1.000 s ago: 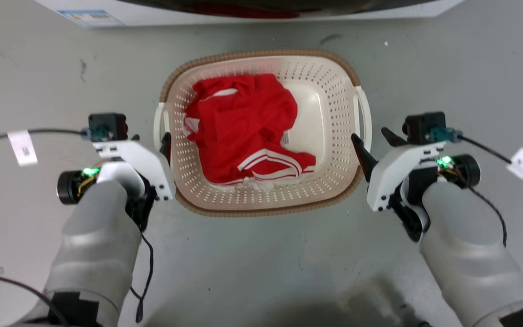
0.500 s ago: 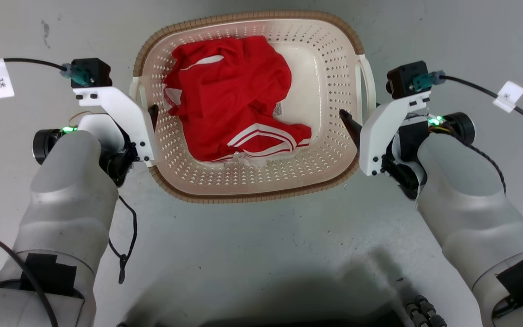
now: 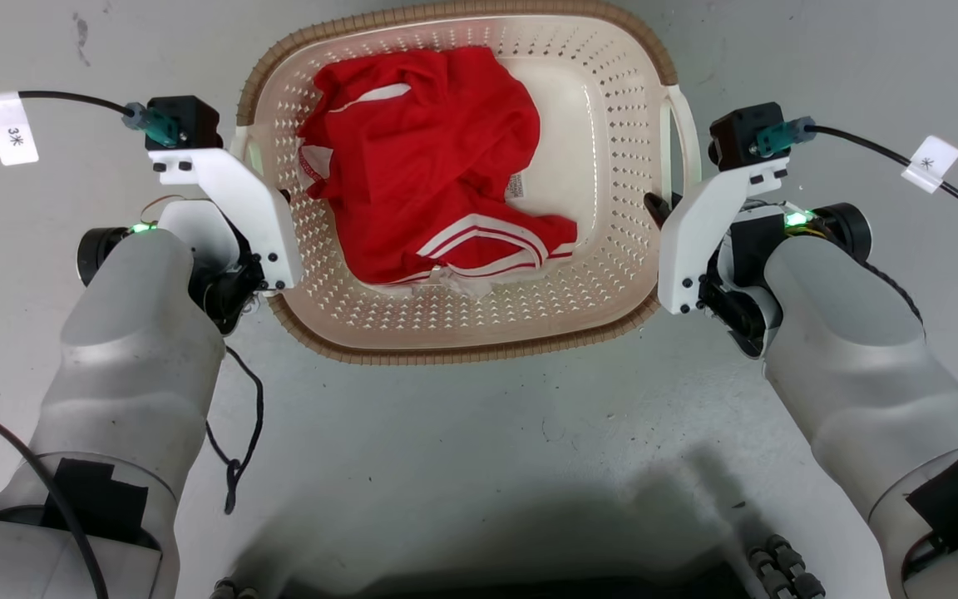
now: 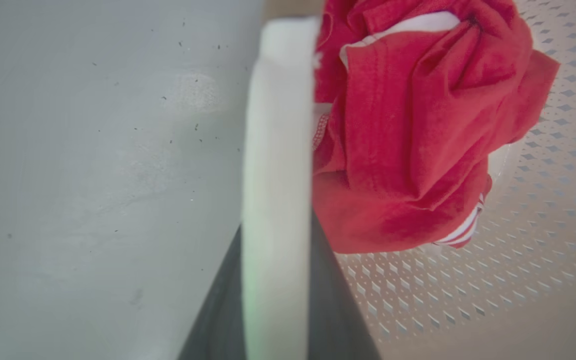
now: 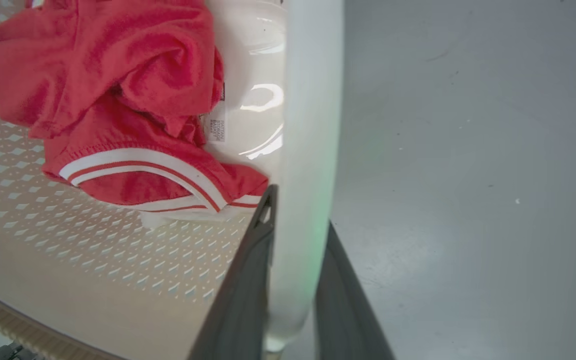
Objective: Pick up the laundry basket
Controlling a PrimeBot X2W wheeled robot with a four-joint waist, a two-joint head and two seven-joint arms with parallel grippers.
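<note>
Left hand (image 4: 275, 237), right hand (image 5: 299, 210) tight around handles (image 4: 278, 125) of laundry basket (image 3: 462, 353).

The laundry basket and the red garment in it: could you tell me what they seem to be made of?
The laundry basket: likely moulded plastic, cream, fairly glossy; regular holes and a shiny highlight on its floor. Its brown rim looks woven but may be moulded too. The red garment: soft matte fabric, probably knit; it creases and folds, with a sewn label.
</note>
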